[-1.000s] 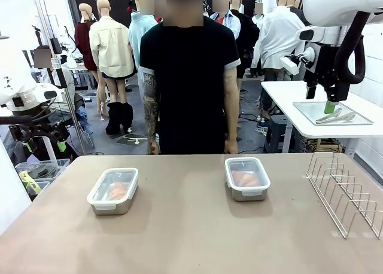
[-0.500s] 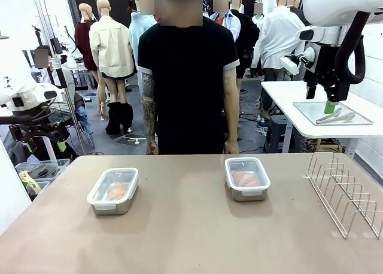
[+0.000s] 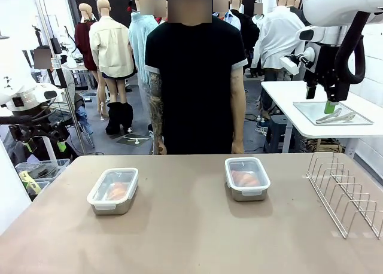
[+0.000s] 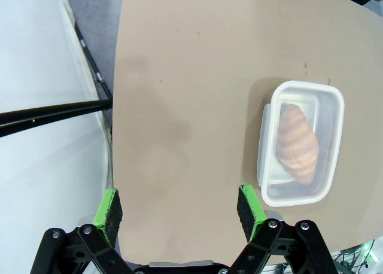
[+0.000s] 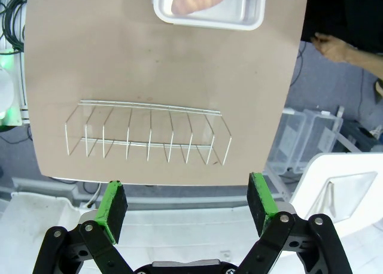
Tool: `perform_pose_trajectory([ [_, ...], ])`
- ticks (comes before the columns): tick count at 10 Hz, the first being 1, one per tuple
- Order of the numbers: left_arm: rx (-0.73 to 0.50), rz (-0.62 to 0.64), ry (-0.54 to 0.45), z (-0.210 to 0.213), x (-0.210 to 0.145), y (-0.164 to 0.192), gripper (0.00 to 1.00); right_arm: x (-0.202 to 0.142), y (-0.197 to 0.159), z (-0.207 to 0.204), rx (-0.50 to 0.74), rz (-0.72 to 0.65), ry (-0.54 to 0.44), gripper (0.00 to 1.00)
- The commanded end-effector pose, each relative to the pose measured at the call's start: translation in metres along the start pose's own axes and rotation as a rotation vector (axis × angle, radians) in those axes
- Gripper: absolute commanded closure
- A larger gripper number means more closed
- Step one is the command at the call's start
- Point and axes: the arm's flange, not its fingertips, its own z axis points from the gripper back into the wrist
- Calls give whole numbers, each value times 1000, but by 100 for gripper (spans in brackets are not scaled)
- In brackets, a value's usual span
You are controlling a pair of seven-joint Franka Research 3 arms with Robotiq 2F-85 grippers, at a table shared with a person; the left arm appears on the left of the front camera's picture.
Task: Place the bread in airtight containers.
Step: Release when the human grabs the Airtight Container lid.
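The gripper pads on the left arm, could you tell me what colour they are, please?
Bright green pads on black fingers, best seen in the left wrist view.

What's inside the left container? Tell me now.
One bread roll lies inside the left container, seen through its clear lid, which sits on top. The roll hides the floor of the tin beneath it.

left wrist | we see our left gripper (image 4: 179, 205) with jaws wide apart, holding nothing, above the table (image 4: 185, 88) | a lidded container (image 4: 301, 142) sits to the right, one bread roll (image 4: 297, 143) inside (seen through the clear lid) | well apart from our fingers (image 4: 250, 211)
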Motion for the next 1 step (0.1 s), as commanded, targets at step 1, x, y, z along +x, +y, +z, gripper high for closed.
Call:
perform_pose_trajectory([
  [1,-1,-5,-1,1,-1,1,0,3,-2,2,13,-14,-21,0],
])
